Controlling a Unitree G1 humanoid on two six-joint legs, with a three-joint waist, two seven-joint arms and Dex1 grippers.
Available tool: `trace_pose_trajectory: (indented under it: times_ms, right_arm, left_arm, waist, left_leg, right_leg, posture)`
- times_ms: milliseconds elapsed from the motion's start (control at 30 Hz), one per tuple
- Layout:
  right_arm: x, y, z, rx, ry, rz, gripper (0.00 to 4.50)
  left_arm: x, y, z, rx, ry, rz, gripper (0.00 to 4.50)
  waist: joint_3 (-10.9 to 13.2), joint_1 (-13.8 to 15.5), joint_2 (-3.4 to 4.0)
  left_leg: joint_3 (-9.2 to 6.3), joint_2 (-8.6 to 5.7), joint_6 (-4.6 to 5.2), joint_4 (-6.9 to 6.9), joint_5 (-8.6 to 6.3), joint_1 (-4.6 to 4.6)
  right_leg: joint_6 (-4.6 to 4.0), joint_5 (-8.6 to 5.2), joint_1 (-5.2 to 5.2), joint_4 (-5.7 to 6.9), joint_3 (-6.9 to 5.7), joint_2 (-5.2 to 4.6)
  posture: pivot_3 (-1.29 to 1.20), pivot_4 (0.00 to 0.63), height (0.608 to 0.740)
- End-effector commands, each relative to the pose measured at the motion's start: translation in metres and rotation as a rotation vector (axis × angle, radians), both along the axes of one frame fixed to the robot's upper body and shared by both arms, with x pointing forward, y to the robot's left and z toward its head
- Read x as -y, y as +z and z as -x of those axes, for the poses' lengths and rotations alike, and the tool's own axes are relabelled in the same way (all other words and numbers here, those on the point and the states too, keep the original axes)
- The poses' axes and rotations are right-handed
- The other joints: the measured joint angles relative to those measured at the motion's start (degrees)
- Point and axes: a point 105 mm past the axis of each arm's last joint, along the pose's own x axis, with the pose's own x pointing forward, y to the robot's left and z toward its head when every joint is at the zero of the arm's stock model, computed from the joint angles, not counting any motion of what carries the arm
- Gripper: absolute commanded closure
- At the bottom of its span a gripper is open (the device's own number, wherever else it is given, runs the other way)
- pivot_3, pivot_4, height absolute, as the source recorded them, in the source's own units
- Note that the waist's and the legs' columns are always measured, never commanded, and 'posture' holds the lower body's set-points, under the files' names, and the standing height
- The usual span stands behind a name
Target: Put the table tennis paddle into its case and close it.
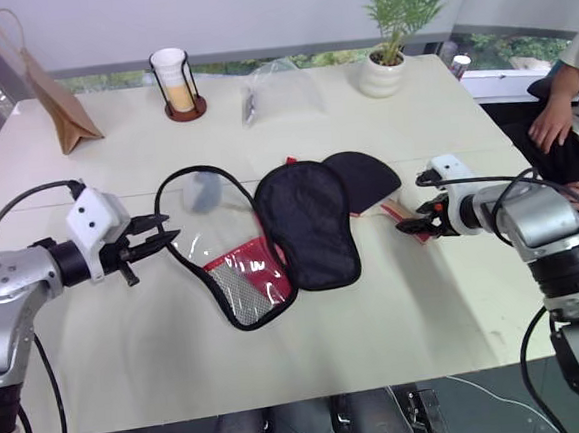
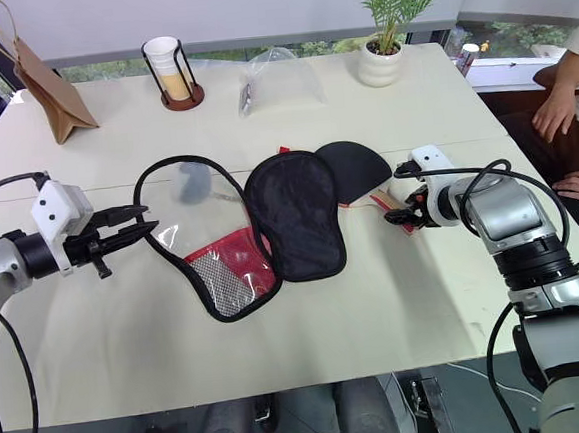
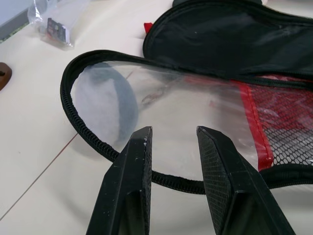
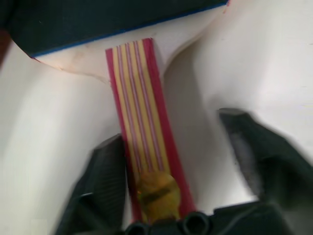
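The case point(image 1: 262, 244) was laid open in the middle of the table point(image 1: 377, 310). The left gripper point(image 1: 166, 233) was held just beside its zip edge, a little open, with nothing in it. The right gripper point(image 4: 186, 161) was spread around the handle of the table tennis paddle point(image 1: 367, 177), one finger touching. The paddle was tucked partly under the case's black flap.

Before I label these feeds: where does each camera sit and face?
Head eyes: forward-down over the cream table, both arms showing.
Left wrist: along the left gripper at the black paddle-shaped fabric case.
Right wrist: along the right gripper at the tan-and-red handled table tennis paddle.
Shared: case, paddle.
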Motion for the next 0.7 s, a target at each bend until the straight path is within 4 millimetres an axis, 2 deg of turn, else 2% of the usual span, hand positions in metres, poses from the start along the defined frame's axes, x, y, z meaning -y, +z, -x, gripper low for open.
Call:
trace_pose_trajectory:
  times_ms: [33,67,200,333,433,500,633,700]
  right_arm:
    - [0.012,0.001,0.002,-0.001,-0.079,-0.007,3.35]
    - [0.015,0.002,0.002,0.001,-0.096,-0.010,3.56]
    - [0.024,0.010,0.006,-0.006,-0.177,-0.035,3.55]
    - [0.042,0.030,0.004,0.057,-0.309,-0.034,3.55]
    - [0.045,0.048,0.006,0.101,-0.352,-0.055,3.55]
    - [0.039,0.060,0.008,0.136,-0.331,-0.047,3.55]
    - [0.005,0.087,0.017,0.154,-0.269,-0.111,3.55]
    - [-0.009,0.093,0.018,0.163,-0.242,-0.141,3.55]
  left_arm:
    - [-0.002,0.009,0.000,0.045,0.006,-0.009,3.06]
    - [-0.001,0.009,0.000,0.044,0.004,-0.008,3.06]
    - [0.001,0.007,-0.002,0.041,-0.003,-0.007,3.06]
    - [0.005,0.005,-0.006,0.039,-0.022,-0.001,3.06]
    - [0.009,0.004,-0.009,0.037,-0.039,0.002,3.06]
    - [0.011,0.003,-0.011,0.036,-0.047,0.001,3.06]
    - [0.017,0.003,-0.016,0.039,-0.077,0.003,3.06]
    - [0.019,0.004,-0.019,0.043,-0.087,0.002,3.06]
  waist:
    - [0.00,0.14,0.00]
    - [0.00,0.22,0.00]
    - [0.00,0.45,0.00]
    - [0.01,0.58,0.01]
    - [0.02,0.47,0.03]
    - [0.02,0.19,0.04]
    - [0.09,-0.42,0.15]
    - [0.09,-0.35,0.15]
  left_leg:
    - [0.00,0.00,0.00,0.00,0.00,0.00]
    - [-0.01,0.00,0.00,0.00,0.00,0.00]
    - [-0.01,-0.03,0.00,0.00,0.00,-0.03]
    - [-0.01,-0.05,0.00,0.00,0.00,-0.05]
    - [0.00,-0.06,0.00,0.00,0.00,-0.06]
    - [0.00,-0.05,0.00,-0.02,0.00,-0.07]
    - [0.01,0.00,0.00,-0.07,0.00,-0.06]
    - [-0.03,0.08,0.01,-0.08,0.00,-0.06]
  right_leg:
    - [0.00,0.00,0.00,0.00,0.00,0.00]
    - [0.00,0.00,0.02,-0.01,0.00,0.00]
    - [0.00,0.00,0.01,-0.01,0.00,-0.03]
    - [0.00,-0.01,0.00,-0.01,0.00,-0.04]
    - [0.00,0.00,0.00,-0.02,0.00,-0.04]
    - [0.01,0.00,-0.03,-0.01,0.00,-0.03]
    - [0.18,0.10,-0.16,0.08,0.04,0.05]
    - [0.18,0.10,-0.17,0.11,0.04,0.16]
  posture:
    - [0.00,0.150,0.740]
    - [0.00,0.150,0.740]
    - [0.00,0.150,0.740]
    - [0.00,0.150,0.740]
    - [0.00,0.150,0.740]
    - [0.00,0.150,0.740]
    - [0.00,0.150,0.740]
    - [0.00,0.150,0.740]
